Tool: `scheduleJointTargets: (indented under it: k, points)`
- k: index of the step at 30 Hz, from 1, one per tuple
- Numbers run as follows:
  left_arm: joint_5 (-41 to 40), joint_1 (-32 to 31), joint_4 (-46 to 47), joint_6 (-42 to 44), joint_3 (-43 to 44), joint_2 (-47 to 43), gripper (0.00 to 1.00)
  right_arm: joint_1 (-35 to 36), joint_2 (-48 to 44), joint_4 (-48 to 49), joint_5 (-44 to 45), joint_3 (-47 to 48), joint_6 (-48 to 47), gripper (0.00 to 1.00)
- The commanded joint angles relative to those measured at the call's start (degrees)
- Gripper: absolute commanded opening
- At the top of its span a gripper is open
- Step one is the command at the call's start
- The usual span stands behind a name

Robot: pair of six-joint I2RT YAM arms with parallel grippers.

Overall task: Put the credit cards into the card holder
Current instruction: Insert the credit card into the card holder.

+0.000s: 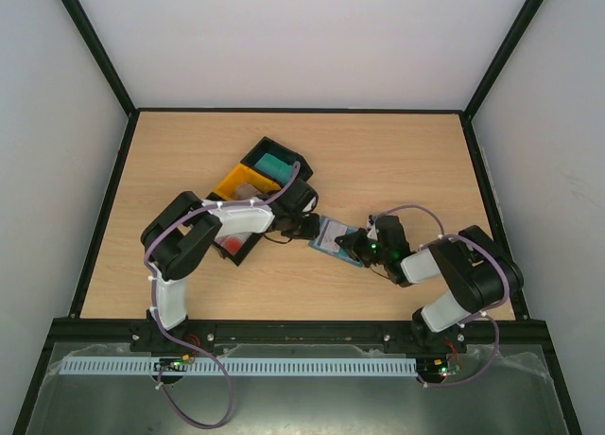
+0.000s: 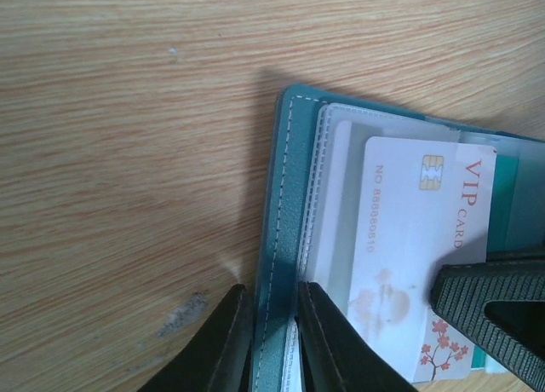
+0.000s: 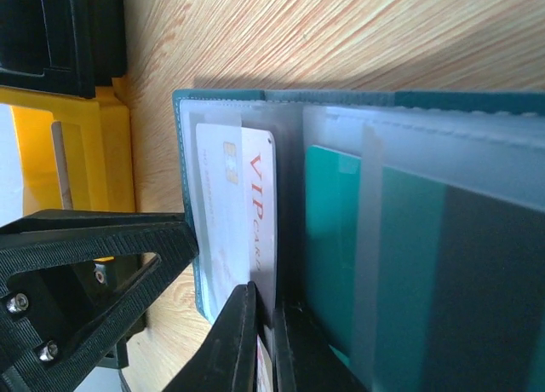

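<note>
Light, stiff and slick by the look of it, a white plastic VIP card [image 2: 417, 239] with red lettering appears partway into a clear plastic sleeve [image 2: 341, 153] of the slate-blue stitched card holder [image 2: 285, 239]. The holder lies open on the pale wooden tabletop [image 1: 397, 161] between the two arms. The right gripper [image 3: 264, 324] is just opening around one end of the card, the sensible place to hold it for sliding it flat. The left gripper [image 2: 271, 294] pinches the holder's cover edge, steadying limp sleeves likely to buckle. A yellow plastic tray [image 1: 241, 182] sits nearby, and white walls [image 1: 47, 170] enclose the table.
</note>
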Motion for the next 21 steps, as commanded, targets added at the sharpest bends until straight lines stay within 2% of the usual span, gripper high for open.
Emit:
scheduleJointTargets:
  k: [1, 5, 15, 21]
  points:
    - [1.20, -0.66, -1.46, 0.61, -2.09, 1.75, 0.18, 2.36, 3.68, -1.25, 2.76, 0.27, 2.00, 0.06]
    - [1.13, -0.62, -1.40, 0.71, -2.38, 1.42, 0.17, 2.82, 1.77, -2.90, 4.14, 0.16, 2.22, 0.10]
    - [1.02, -0.67, -1.20, 1.21, -2.43, 0.97, 0.17, 3.10, -9.79, -22.75, 13.10, 3.46, -1.26, 0.44]
    - [3.31, -0.67, -0.38, 2.08, -2.45, 0.99, 0.17, 5.42, -9.94, -33.02, 18.16, 9.02, -3.71, 0.50]
